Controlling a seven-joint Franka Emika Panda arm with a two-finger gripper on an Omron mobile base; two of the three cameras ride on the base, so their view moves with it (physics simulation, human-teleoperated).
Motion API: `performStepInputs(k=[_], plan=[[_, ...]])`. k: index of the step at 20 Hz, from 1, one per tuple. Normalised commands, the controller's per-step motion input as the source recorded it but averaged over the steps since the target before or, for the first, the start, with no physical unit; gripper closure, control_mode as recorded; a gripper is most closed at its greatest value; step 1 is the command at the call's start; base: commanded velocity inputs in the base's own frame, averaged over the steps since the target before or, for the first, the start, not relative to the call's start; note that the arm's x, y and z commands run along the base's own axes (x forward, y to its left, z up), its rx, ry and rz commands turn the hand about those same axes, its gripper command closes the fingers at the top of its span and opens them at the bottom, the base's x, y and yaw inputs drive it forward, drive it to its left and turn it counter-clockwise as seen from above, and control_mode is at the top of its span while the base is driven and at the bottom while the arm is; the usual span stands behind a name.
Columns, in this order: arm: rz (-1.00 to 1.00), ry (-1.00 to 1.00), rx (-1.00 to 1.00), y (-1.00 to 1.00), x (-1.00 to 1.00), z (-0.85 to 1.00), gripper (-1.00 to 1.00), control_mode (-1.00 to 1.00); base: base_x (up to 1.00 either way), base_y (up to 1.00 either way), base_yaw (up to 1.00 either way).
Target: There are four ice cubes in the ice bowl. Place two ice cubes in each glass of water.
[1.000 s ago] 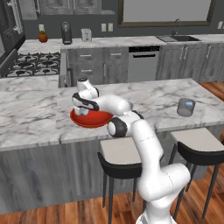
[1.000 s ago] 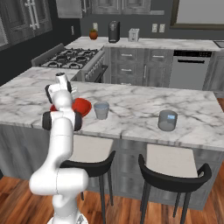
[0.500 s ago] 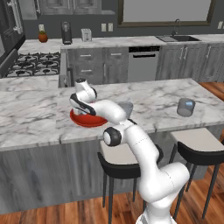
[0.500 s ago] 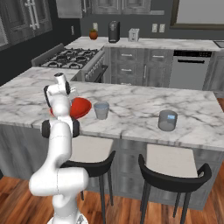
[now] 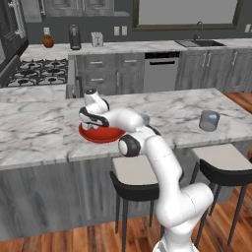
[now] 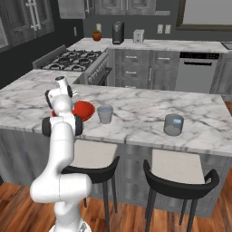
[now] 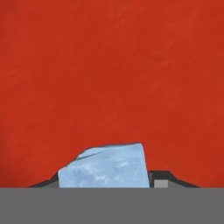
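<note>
Gripper (image 7: 107, 183) just closed in from wide open, fingers now pinching an ice cube (image 7: 105, 168) down inside the red ice bowl (image 6: 84, 110) by the counter's front edge (a later pickup, probably); both glasses wait.

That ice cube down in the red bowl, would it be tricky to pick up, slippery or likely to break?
Probably slippery: the ice cube looks smooth and glossy against the red bowl, so it might squirt out of a pinch. It looks stiff, with flat sides and sharp edges that suit the jaws. Being small, it is likely light, and a cube should slide, not roll.
</note>
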Motion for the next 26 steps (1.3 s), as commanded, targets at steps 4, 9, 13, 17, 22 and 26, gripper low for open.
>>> performStepInputs(k=[4, 9, 13, 17, 22, 26], plan=[[-0.07, -0.09, 0.02, -0.25, -0.12, 0.38, 1.0, -1.0, 0.0, 0.0, 0.0], [-0.15, -0.1, 0.08, -0.52, -0.21, 0.56, 1.0, -1.0, 0.0, 0.0, 0.0], [-0.22, -0.01, 0.05, -0.7, -0.28, 0.61, 1.0, -1.0, 0.0, 0.0, 0.0], [-0.29, -0.01, 0.03, -0.86, -0.34, 0.46, 1.0, -1.0, 0.0, 0.0, 0.0], [-0.28, -0.13, 0.11, -0.99, -0.41, 0.32, 1.0, -1.0, 0.0, 0.0, 0.0], [-0.25, -0.18, 0.12, -0.87, -0.41, 0.21, 1.0, -1.0, 0.0, 0.0, 0.0]])
